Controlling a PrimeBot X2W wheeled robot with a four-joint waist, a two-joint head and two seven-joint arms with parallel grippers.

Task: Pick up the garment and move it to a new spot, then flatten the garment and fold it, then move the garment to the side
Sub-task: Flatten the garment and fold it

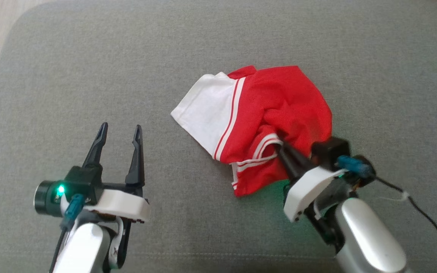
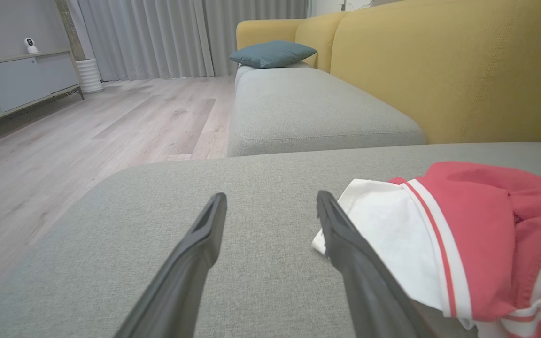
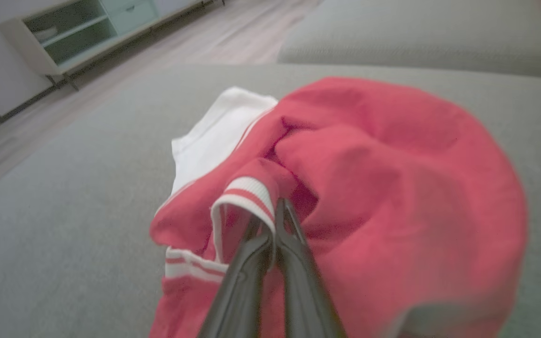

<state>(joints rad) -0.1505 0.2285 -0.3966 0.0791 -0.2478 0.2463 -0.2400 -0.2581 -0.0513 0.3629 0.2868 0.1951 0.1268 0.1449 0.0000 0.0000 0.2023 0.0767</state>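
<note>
Handling in hand: right gripper (image 1: 281, 146) clamped on crumpled red-and-white fabric garment (image 1: 279, 98), left gripper (image 1: 121, 127) open, idle; next move should release it on grey upholstered seat (image 1: 89, 76).

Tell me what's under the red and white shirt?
The red and white garment lies crumpled on the grey cushion, which shows all around it. Anything beneath its bunched folds is covered, so I cannot tell. The right gripper is shut on its striped edge.
</note>
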